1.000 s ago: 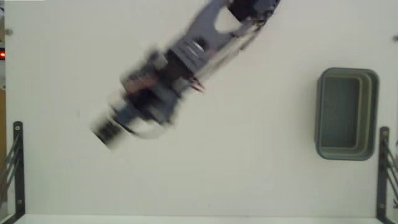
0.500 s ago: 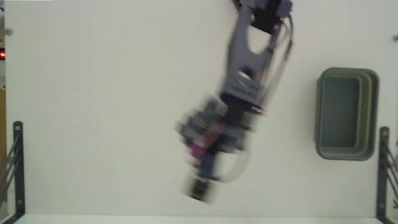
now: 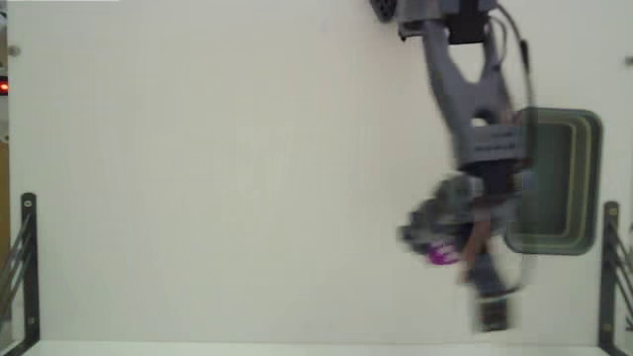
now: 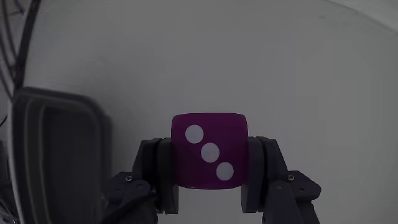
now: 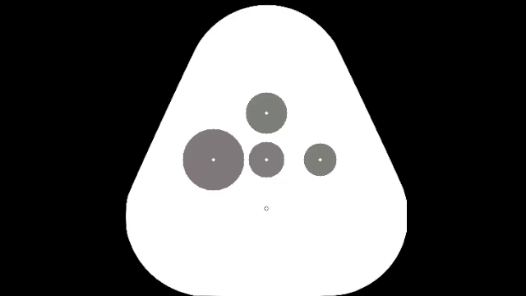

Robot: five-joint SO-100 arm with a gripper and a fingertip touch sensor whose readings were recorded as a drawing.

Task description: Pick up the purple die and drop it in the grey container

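In the wrist view the purple die (image 4: 209,150) shows a face with three white dots, clamped between the two dark fingers of my gripper (image 4: 210,171), which is shut on it. The grey container (image 4: 53,155) fills the left of that view, its hollow dark. From the fixed view the arm is blurred with motion; the gripper (image 3: 445,252) holds a speck of purple, the die (image 3: 438,256), just left of the grey container (image 3: 569,178), whose left rim the arm partly covers.
White table top all round. Black metal brackets (image 3: 25,257) stand at the lower left and at the lower right (image 3: 611,267) beside the container. The arm's base (image 3: 435,12) sits at the top edge. A small red light (image 3: 3,87) glows at the far left.
The arm has swung from the left of the table across to the right with the die in the gripper, and now hangs beside the container's left rim.
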